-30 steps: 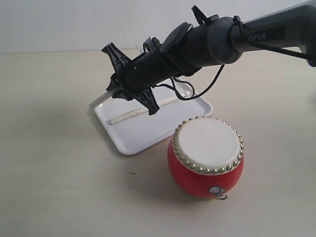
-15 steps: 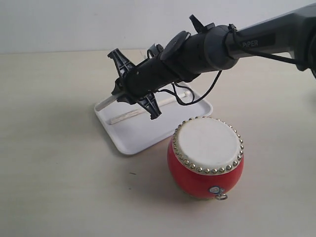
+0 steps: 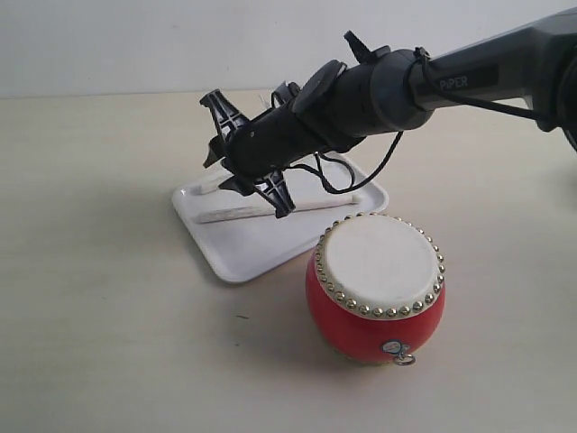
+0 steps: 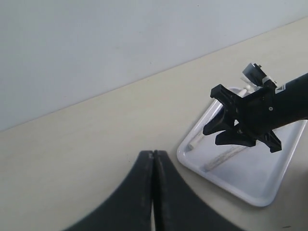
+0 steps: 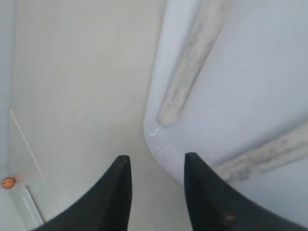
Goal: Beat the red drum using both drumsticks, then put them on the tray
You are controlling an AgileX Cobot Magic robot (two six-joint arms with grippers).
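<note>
On the tray (image 3: 242, 255), right gripper (image 5: 156, 161) has dropped its drumstick (image 5: 185, 72).

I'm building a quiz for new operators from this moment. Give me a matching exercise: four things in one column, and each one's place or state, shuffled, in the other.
1. red drum
2. drumsticks
3. left gripper
4. right gripper

A. open, above the tray
B. lying in the tray
C. shut, empty
D. standing on the table, outside the tray

Pairs: 1-D, 2-B, 3-C, 4-A
</note>
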